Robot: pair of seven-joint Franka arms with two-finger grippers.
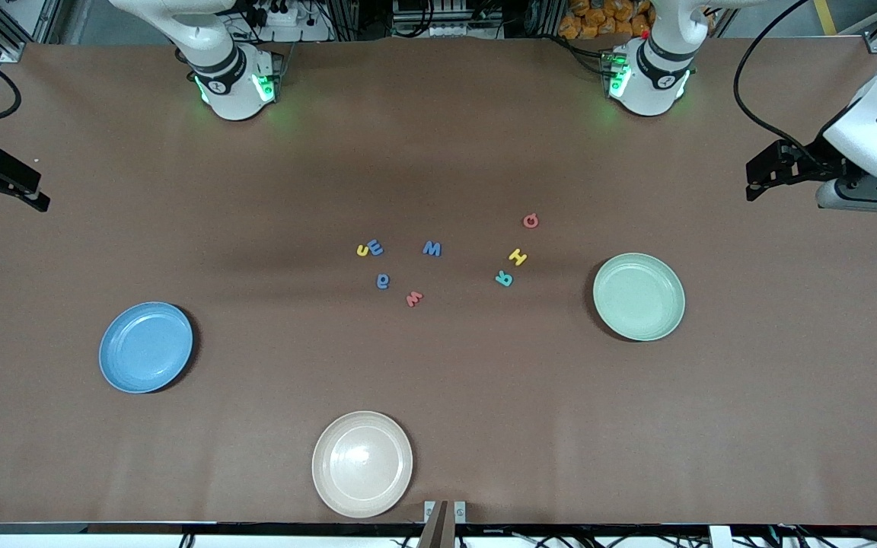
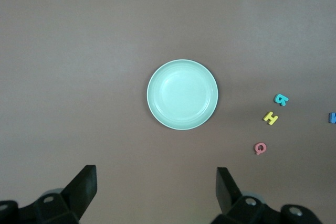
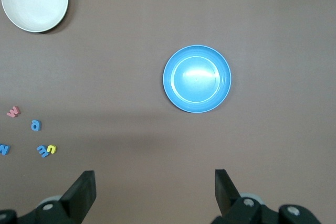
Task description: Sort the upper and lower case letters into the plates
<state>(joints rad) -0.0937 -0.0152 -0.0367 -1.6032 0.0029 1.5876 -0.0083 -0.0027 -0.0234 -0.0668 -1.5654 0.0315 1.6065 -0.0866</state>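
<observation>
Several small foam letters lie on the brown table's middle: a yellow u [image 1: 362, 250] touching a blue E [image 1: 376, 247], a blue M [image 1: 432, 248], a blue a [image 1: 382, 281], a red w [image 1: 414, 298], a red Q [image 1: 530, 221], a yellow H [image 1: 518, 256] and a teal R [image 1: 504, 278]. The mint plate [image 1: 639, 297] sits toward the left arm's end, the blue plate [image 1: 145, 347] toward the right arm's end; both hold nothing. My left gripper [image 1: 760, 179] [image 2: 156, 174] hangs open high over its table end. My right gripper [image 1: 27, 189] [image 3: 155, 177] hangs open likewise.
A cream-beige plate [image 1: 362, 464] with nothing in it rests near the table's front edge, nearer the front camera than the letters. A small metal clamp [image 1: 444, 517] sits at that edge. The two arm bases [image 1: 237, 84] [image 1: 648, 80] stand along the back edge.
</observation>
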